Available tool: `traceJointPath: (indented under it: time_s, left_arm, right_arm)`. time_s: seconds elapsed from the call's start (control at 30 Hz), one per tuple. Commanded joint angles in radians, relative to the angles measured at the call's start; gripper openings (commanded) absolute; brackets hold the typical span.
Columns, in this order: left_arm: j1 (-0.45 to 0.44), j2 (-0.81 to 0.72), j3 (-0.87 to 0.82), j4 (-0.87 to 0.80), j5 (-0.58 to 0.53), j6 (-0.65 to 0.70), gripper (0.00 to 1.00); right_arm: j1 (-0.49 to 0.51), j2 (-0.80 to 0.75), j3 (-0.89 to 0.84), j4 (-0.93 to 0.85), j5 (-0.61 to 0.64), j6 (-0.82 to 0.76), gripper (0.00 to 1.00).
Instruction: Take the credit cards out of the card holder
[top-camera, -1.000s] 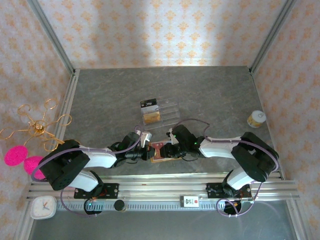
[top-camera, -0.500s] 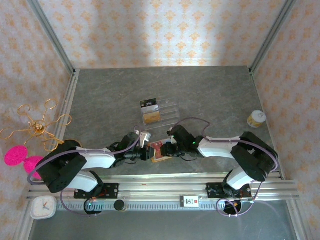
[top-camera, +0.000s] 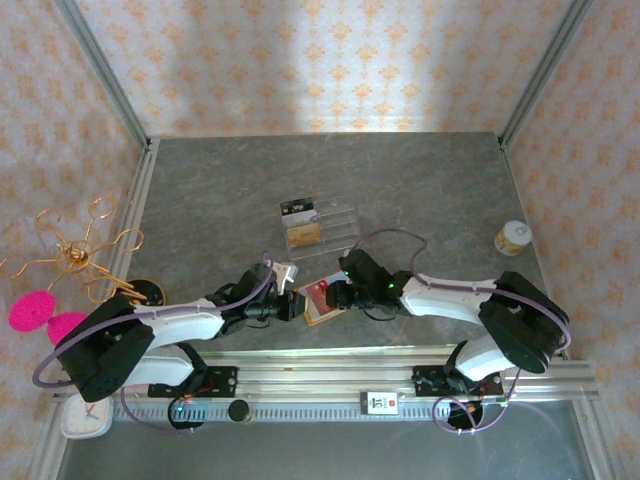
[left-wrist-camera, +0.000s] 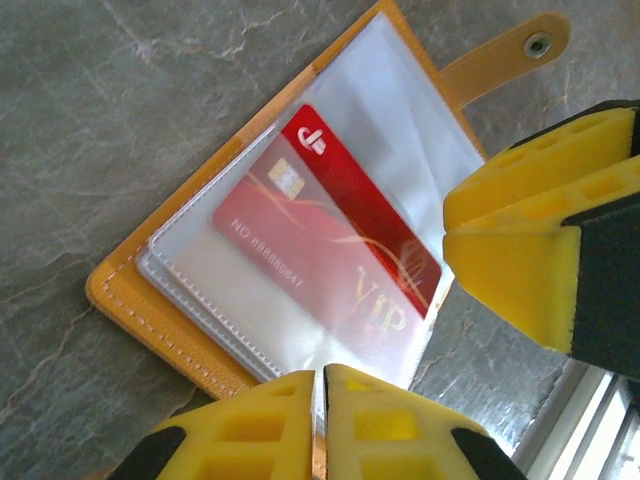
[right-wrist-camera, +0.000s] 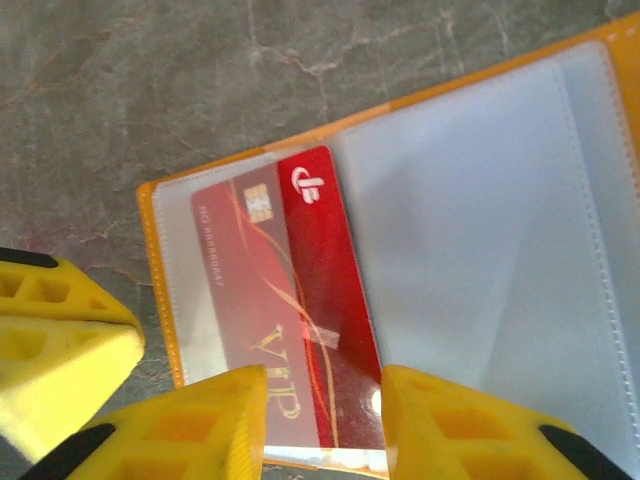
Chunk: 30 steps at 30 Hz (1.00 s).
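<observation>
Yellow left fingers (left-wrist-camera: 250, 425) are pinched shut on the near edge of the card holder (left-wrist-camera: 110, 290), right fingers (right-wrist-camera: 190, 420) sit narrowly apart around the end of the red card (right-wrist-camera: 290, 300), mostly tucked in its clear sleeve (right-wrist-camera: 470, 220) on the counter (left-wrist-camera: 100, 100), so imo any pull could drag the sleeve along or just slip off.

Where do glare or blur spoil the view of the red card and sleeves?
Left wrist: red credit card sharp, pale sheen on the clear sleeve. Right wrist: a small glare streak on the card. Top external: card holder too small for detail.
</observation>
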Motion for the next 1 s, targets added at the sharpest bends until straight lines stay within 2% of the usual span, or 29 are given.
traceJointPath:
  time_s: [0.0,0.13,0.37,0.73,0.97]
  left_arm:
    - [-0.024,0.021,0.053,0.001,-0.023,-0.019,0.07]
    - [-0.043,0.119,0.103,0.04,-0.016,-0.012,0.0]
    - [-0.034,0.199,0.123,0.033,-0.044,0.004,0.0]
    - [-0.02,0.261,0.081,0.04,-0.042,0.004,0.0]
    - [-0.015,0.297,0.084,0.042,-0.036,0.035,0.0]
  right_arm:
    - [-0.034,-0.019,0.036,-0.036,0.012,-0.067,0.32]
    - [-0.077,0.01,0.064,-0.026,-0.073,-0.127,0.29]
    - [-0.094,0.066,0.068,0.006,-0.121,-0.153,0.3]
    - [-0.102,0.115,0.037,0.02,-0.102,-0.134,0.34]
    - [-0.102,0.132,0.004,0.063,-0.176,-0.112,0.32]
